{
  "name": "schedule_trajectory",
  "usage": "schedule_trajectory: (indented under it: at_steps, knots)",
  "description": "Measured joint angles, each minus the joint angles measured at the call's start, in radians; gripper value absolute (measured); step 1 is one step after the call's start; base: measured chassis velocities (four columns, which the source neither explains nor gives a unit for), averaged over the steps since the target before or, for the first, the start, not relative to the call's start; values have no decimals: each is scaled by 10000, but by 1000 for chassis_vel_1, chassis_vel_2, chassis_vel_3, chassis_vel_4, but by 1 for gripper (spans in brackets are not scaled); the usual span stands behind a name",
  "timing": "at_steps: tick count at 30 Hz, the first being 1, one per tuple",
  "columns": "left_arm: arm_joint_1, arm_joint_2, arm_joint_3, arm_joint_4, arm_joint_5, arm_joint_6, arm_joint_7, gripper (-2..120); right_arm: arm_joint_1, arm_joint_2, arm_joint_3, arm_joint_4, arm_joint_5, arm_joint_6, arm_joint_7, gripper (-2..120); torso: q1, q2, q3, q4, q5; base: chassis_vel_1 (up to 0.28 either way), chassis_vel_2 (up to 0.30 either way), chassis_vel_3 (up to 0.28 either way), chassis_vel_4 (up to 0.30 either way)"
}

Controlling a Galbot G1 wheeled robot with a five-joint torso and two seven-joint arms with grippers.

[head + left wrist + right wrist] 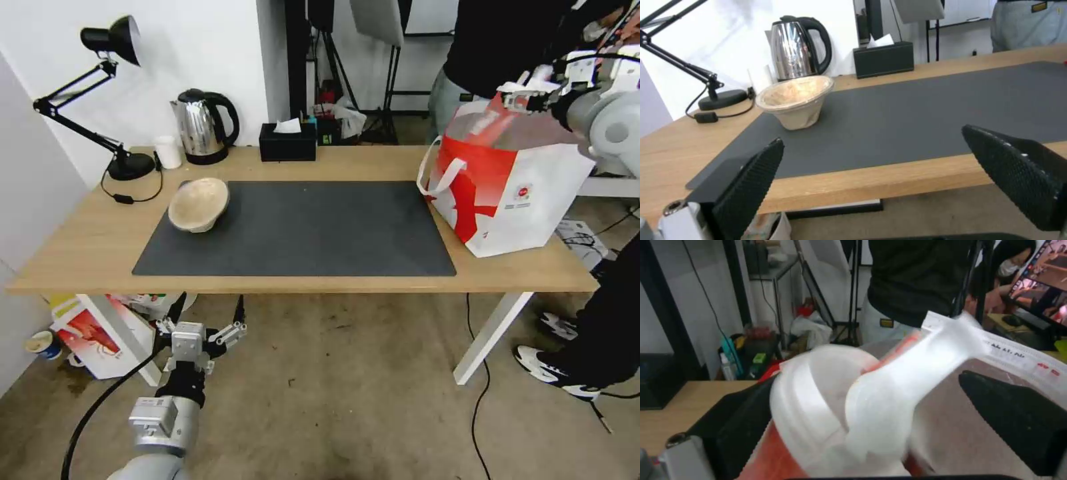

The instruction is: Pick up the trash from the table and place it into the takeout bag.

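Light-wood surface (87,247), white legs. Dark grey mat (300,230) centred on it. Beige pulp bowl (199,205) upright at mat's left edge. Along back edge: desk lamp (120,160), small white cup (168,152), steel kettle (203,127), black tissue box (287,143). Takeout bag (513,193) on right end.

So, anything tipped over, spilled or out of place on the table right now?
The beige pulp bowl sits upright on its base at the dark grey mat's far left corner, opening facing up. Nothing looks spilled on the light-wood table.
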Motion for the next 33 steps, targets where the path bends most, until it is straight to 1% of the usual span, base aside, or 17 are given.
schedule_trajectory:
  at_steps: [24, 33]
  knots:
    - [-1, 0, 0, 0, 0, 0, 0, 100, 35, -276, 9, 198, 84, -22, -31, 100, 0, 0, 0, 0, 0, 0, 0, 0, 0]
    - [-1, 0, 0, 0, 0, 0, 0, 100, -6, -295, 198, 497, 182, 281, -31, 100, 1, 0, 0, 1, 0, 0, 0, 0, 0]
